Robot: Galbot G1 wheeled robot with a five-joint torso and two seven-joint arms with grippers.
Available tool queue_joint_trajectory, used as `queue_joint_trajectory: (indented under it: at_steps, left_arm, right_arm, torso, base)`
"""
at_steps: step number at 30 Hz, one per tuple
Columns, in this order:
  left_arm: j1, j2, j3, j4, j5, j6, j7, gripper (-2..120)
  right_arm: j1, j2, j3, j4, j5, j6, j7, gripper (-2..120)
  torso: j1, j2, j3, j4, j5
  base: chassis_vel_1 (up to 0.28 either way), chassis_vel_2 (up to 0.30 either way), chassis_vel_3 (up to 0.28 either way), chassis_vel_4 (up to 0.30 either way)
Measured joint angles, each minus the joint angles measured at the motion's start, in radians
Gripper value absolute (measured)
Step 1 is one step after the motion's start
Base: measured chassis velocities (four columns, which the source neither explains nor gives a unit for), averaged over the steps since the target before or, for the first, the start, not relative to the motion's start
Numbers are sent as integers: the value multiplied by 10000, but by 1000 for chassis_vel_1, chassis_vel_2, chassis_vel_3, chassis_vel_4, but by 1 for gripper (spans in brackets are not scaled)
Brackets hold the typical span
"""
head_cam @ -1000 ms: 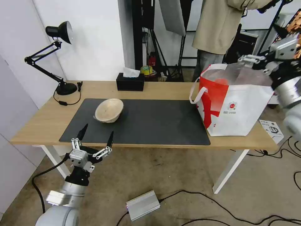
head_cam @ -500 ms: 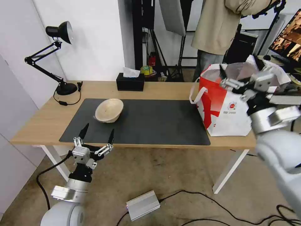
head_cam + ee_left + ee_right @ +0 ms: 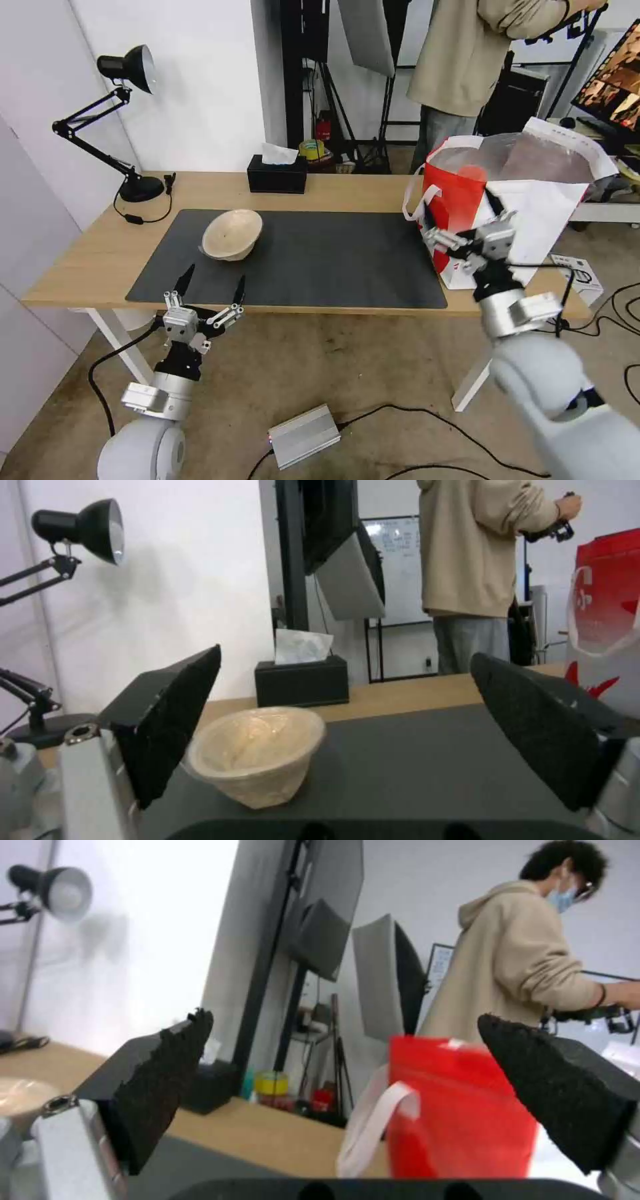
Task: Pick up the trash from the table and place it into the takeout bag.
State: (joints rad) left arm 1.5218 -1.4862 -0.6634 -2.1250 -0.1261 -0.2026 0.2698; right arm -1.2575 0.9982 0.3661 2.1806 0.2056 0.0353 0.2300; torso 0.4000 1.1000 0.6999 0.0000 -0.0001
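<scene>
**One bowl left on the desk, both arms empty**

The beige bowl [image 3: 232,234] is the one piece of trash in sight on the desk [image 3: 347,190]. It sits tilted on the grey mat [image 3: 313,257], at about 10 o'clock from the mat's centre. The bag [image 3: 513,213] stands at 3 o'clock, on the desk's right end, mouth open; its foil lining shows, but what lies inside cannot be made out.

The left gripper [image 3: 208,287] hangs just off the desk's near edge, at 6 o'clock from the bowl, fingers [image 3: 170,715] spread wide and holding nothing. In the left wrist view the bowl [image 3: 257,752] lies ahead, between the two fingers. The right gripper [image 3: 467,223] is in front of the bag's near face, fingers [image 3: 553,1095] also spread and empty.

By my reading the step in hand is the right arm's retreat from the bag. The next move calls for the left arm to reach forward and down and close on the bowl's rim without crushing the thin wall.
</scene>
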Motion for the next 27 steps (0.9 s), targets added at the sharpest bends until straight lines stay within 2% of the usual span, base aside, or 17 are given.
queue_joint_trajectory:
  at_steps: [18, 27]
  left_arm:
    - [215, -108, -156, 57, -19, -343, 32, 100]
    - [392, -260, -196, 4, -20, -570, 46, 100]
  right_arm:
    - [-1724, 1195, -438, 357, -1597, 735, -33, 100]
    - [-2483, 1389, -485, 424, -2109, 1057, -61, 100]
  torso:
    - [0, 0, 0, 1, 1]
    - [0, 1, 0, 0, 1]
  base:
    - [0, 0, 0, 0]
    - [0, 0, 0, 0]
